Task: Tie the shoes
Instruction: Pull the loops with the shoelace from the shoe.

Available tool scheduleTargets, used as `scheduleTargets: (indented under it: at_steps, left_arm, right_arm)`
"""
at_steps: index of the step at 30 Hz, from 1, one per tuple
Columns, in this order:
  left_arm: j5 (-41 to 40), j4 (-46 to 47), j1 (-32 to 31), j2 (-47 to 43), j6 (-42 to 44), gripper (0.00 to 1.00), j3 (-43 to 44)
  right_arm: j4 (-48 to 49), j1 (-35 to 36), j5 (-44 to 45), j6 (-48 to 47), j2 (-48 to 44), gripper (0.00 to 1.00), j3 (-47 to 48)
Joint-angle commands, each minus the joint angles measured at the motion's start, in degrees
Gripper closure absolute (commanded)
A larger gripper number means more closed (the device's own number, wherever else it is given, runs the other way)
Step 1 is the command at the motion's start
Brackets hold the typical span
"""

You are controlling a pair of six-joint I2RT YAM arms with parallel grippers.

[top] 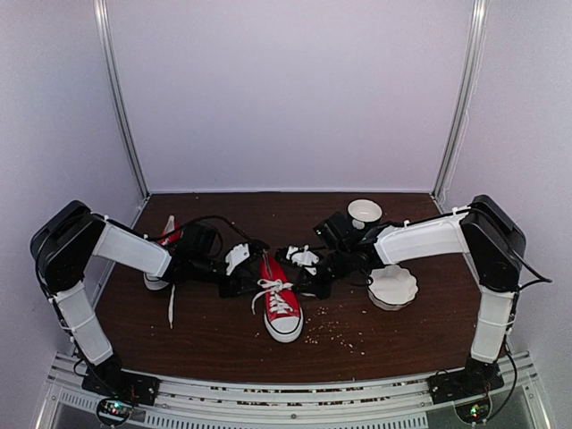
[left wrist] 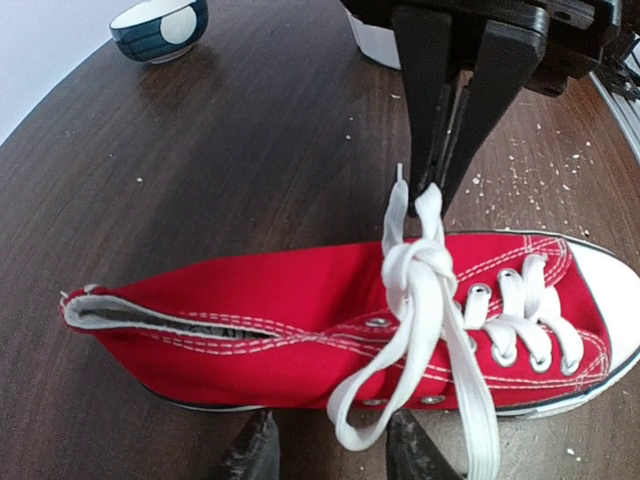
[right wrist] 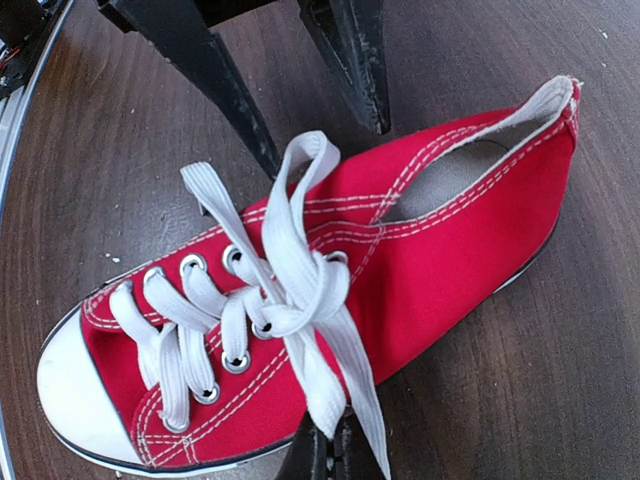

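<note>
At the centre of the surface, both arms reach inward and flank the red shoe.
Left tool stands apart, straddling a lace loop. Right tool is pinched together on a lace end. The second shoe lies behind the left arm.

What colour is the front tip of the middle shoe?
The toe cap is white, clearest in the right wrist view.

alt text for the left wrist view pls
A red canvas sneaker sits on a dark wooden table, white toe cap to the right. The right gripper, shut, pinches its white laces above the knot; the left gripper stands open below.
</note>
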Motion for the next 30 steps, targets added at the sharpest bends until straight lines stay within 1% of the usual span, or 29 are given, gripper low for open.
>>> scheduleTargets:
  at_steps: [1,4,8,9,10,11,13,14,15,17,20,23,27,30]
  left_arm:
    - [-0.93,1.94,0.2,0.83,-0.7,0.69,1.44]
    - [0.27,4.1,0.26,0.9,-1.87,0.79,1.01]
    - [2.29,7.46,0.25,0.55,-3.54,0.94,-0.16]
    - [2.42,8.22,0.26,0.38,-3.8,0.97,-0.57]
    - [2.51,8.68,0.24,0.25,-3.83,0.97,-0.88]
    - [2.52,8.84,0.26,0.08,-3.63,0.94,-1.11]
    - [1.85,7.96,0.22,-0.27,-2.19,0.75,-1.51]
    - [0.95,7.19,0.26,-0.96,-0.62,0.68,-1.8]
    - [0.0,6.34,0.22,-1.73,1.22,0.63,-2.16]
    - [-1.37,5.49,0.24,-3.58,6.04,0.56,-3.18]
    - [-3.75,5.42,0.1,-4.99,11.73,0.53,-2.97]
    - [-6.01,0.49,-0.79,-4.37,17.85,0.54,1.03]
    - [-5.14,-7.85,-1.39,-2.93,24.18,0.54,4.13]
    - [-5.12,-8.85,-1.55,-2.3,25.93,0.51,3.95]
  right_arm:
    - [-0.76,0.36,0.68,-0.28,-2.41,1.0,-0.15]
    - [-0.84,0.63,0.58,-0.21,-2.32,1.0,-0.19]
    - [-1.18,1.04,0.54,-0.02,-2.35,1.0,-0.07]
    - [-1.26,1.09,0.54,-0.01,-2.35,1.0,-0.07]
    - [-1.36,1.21,0.58,-0.01,-2.37,1.0,-0.07]
    - [-1.35,1.29,0.54,-0.02,-2.36,1.0,-0.07]
    - [-1.45,1.33,0.54,-0.1,-2.22,1.0,-0.05]
    - [-1.53,1.34,0.46,-0.17,-2.24,1.0,0.08]
    - [-1.59,1.29,0.45,-0.19,-2.28,1.0,0.01]
    - [-1.72,1.29,0.38,-0.4,-2.24,1.0,0.11]
    - [-1.91,1.33,0.32,-0.62,-2.12,1.0,0.26]
    - [-1.95,1.29,0.04,-0.72,-1.86,1.0,0.58]
    - [-1.94,1.3,-0.08,-0.72,-1.65,1.0,0.65]
    - [-2.3,1.33,-0.1,-1.0,-1.64,1.0,0.69]
